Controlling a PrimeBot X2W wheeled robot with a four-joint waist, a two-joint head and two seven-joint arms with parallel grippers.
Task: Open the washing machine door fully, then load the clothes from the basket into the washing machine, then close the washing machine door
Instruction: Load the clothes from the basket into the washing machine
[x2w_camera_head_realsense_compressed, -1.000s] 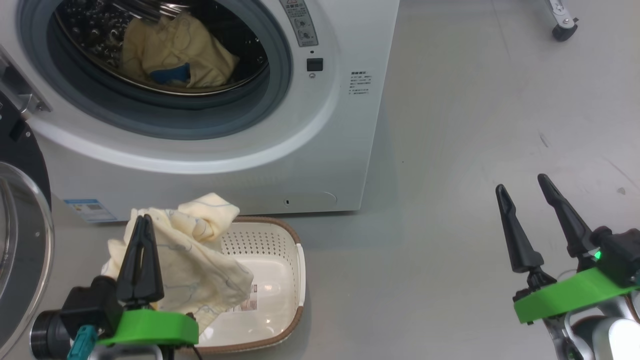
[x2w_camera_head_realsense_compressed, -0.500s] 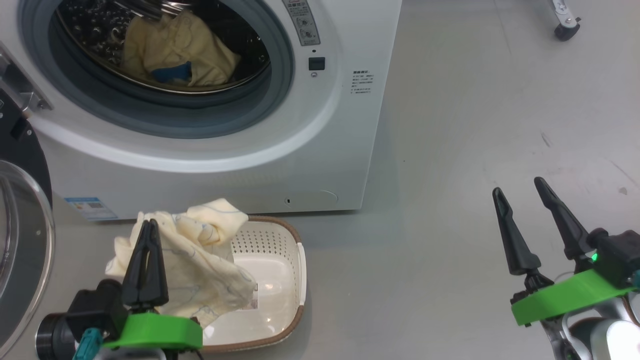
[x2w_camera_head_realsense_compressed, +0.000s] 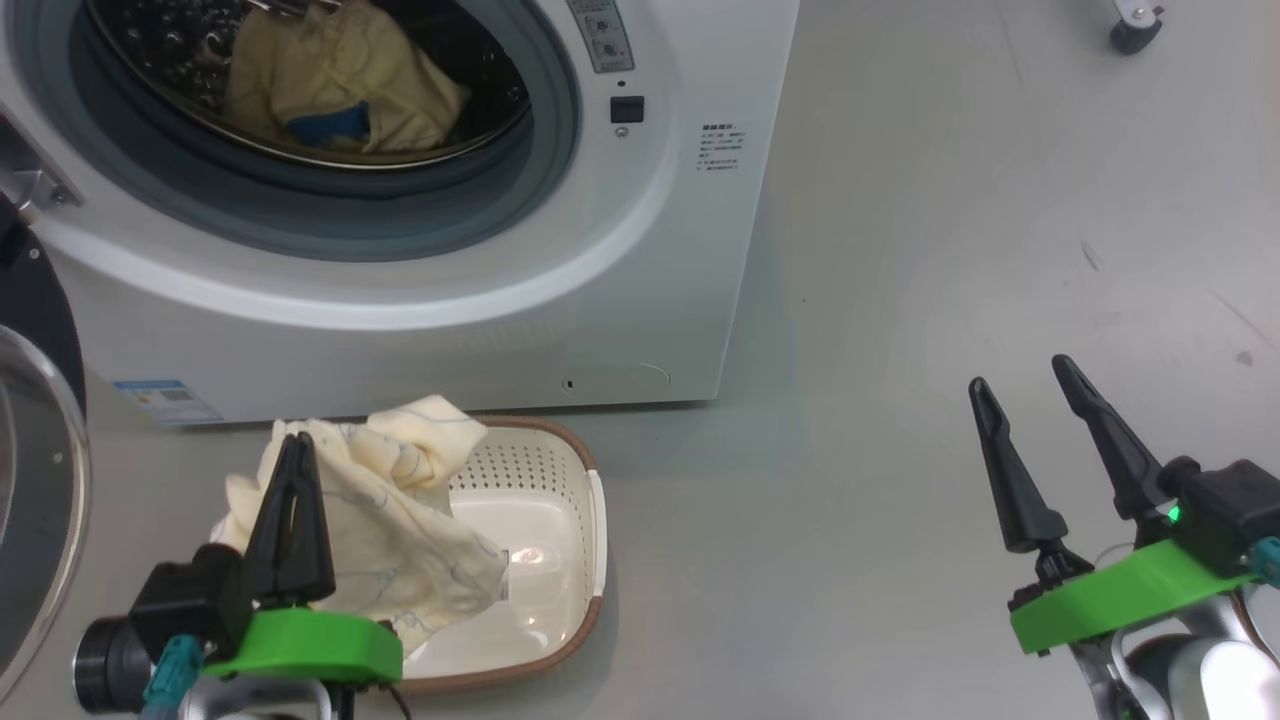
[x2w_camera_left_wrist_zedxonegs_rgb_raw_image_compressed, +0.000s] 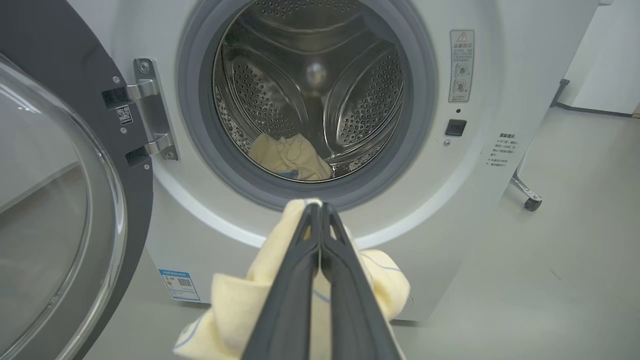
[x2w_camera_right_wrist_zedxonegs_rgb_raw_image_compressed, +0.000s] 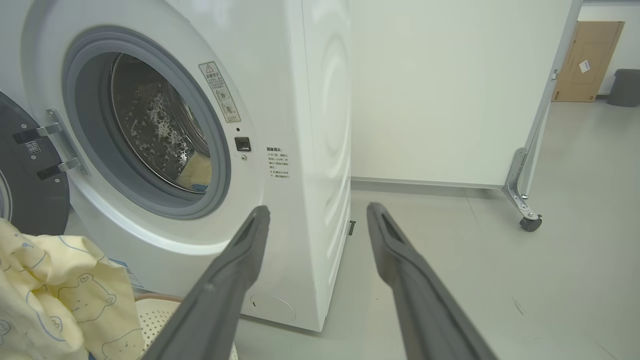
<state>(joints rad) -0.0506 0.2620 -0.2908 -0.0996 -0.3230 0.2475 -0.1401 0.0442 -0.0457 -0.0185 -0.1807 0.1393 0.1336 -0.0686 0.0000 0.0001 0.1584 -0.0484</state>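
Left pincer (x2w_camera_head_realsense_compressed: 293, 445) is clamping shut on a fold of cream cloth (x2w_camera_head_realsense_compressed: 400, 520), holding it bunched over the left half of the basket (x2w_camera_head_realsense_compressed: 520, 470). The tail is hanging down inside the rim. I cannot tell whether it is touching the basket bottom. Right pincer (x2w_camera_head_realsense_compressed: 1018, 375) is idling wide open over bare floor, well right of the basket, gripping nothing. The basket is sitting on the floor just before the washer (x2w_camera_head_realsense_compressed: 560, 280). The door (x2w_camera_head_realsense_compressed: 35, 480) is standing swung out at left, off the opening. One piece (x2w_camera_head_realsense_compressed: 330, 80) is already lying in the drum (x2w_camera_left_wrist_zedxonegs_rgb_raw_image_compressed: 310, 90).

Step in hand, as I am reading it: carrying this cloth to the drum. Doing it well means lifting straight up until the tail is clearing the rim, or the light basket is likely dragging along. It then means travelling forward over the grey gasket (x2w_camera_left_wrist_zedxonegs_rgb_raw_image_compressed: 197, 130) and letting go well inside, so nothing is draping across the lip and fouling the door.

Against a second ago, the head camera is sitting slightly differently, so washer and basket are showing a touch higher. The pinch is staying the same, the cloth is drooping much alike, and the right jaws are standing equally wide.
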